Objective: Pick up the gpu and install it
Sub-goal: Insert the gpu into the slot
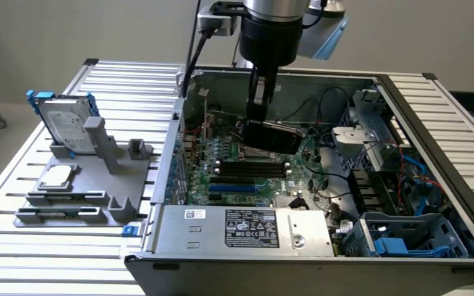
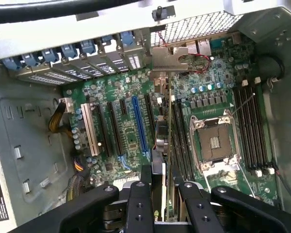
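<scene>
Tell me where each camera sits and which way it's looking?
Exterior view: off the arm, raised, looking down at the open case on the table; the arm and its gripper show, holding the gpu.
Wrist view: on the wrist, looking along the fingers down at the motherboard; they clamp the gpu edge-on.
Shared: the gpu, the motherboard and the case's inside.

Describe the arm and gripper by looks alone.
The arm ends in a round wrist, silver above and black below, with a light blue cap on one joint. A black cable runs down beside it. The gripper is black: two flat fingers dotted with small screw holes, flanked by rounded links with bolt heads.
</scene>
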